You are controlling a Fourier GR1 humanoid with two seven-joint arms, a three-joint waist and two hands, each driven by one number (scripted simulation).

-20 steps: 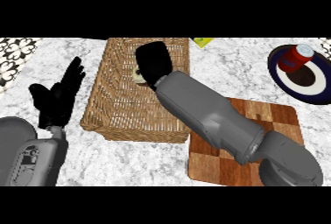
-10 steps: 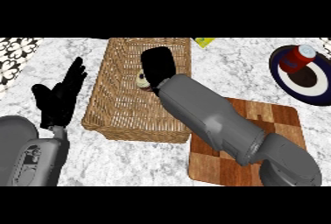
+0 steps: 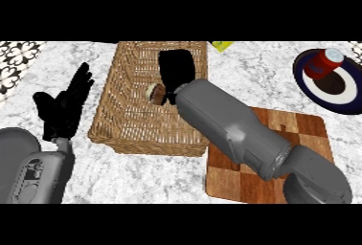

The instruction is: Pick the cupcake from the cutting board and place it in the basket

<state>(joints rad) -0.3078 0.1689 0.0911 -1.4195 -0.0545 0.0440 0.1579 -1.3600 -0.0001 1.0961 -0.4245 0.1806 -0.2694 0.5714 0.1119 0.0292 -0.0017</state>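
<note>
- The cupcake [image 3: 156, 93] is inside the basket [image 3: 124, 136], near its middle and not on the cutting board [image 3: 305, 130].
- It looks small and round, with a pale cream part on its left side and a dark brown part on its right side. It seems to lie tilted, but I cannot say which part is the top.
- The right hand [image 3: 176, 67] is over the inside of the basket, and the cupcake shows just beside its wrist end. The hand is only a black shape here, so I cannot tell if it is closed on the cupcake or apart from it.
- The grey right forearm crosses the basket's right rim and covers part of the cutting board.
- The left hand [image 3: 65, 109] rests at the view's left over the marble counter [image 3: 141, 177], beside the basket, with fingers [image 3: 83, 79] straight and spread, holding nothing.
- The basket is woven, light brown and rectangular.
- At the far right a dark plate [image 3: 348, 103] carries a red can [image 3: 324, 62].
</note>
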